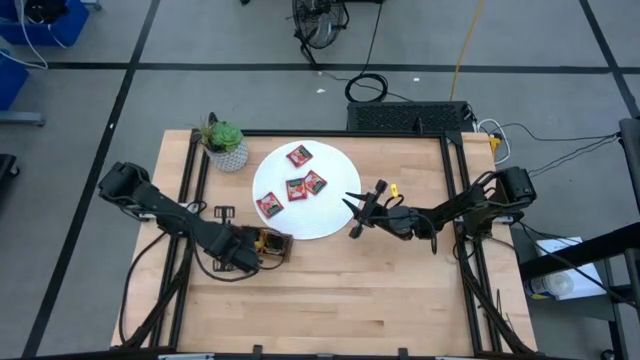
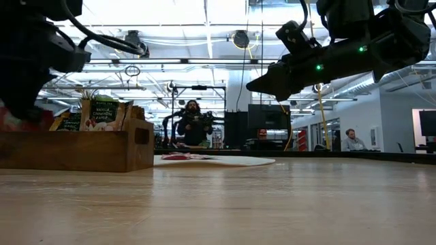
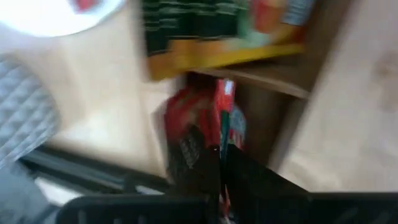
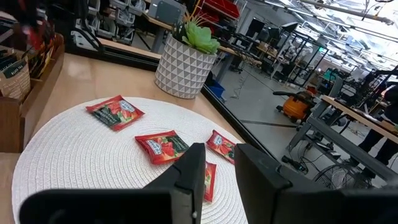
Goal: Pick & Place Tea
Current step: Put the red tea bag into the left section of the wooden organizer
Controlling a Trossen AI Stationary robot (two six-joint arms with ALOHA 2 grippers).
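Note:
Several red tea sachets lie flat on the white disc; they also show in the right wrist view. My left gripper is shut on one red sachet just above the brown wooden tray, beside the upright packets standing in the tray. My right gripper is open and empty, above the table at the disc's right edge, its fingers pointing over the disc. My left gripper pinches the red sachet between its two fingers, by the sachet's near edge. The sachet stands on edge, sticking out ahead of the fingers over a tray compartment. Whether its far end touches the tray, I cannot tell.
A green potted plant in a white pot stands at the far left corner, next to the disc. The tray holds upright packets. Bare wooden table lies near and right. People show in the room beyond the table.

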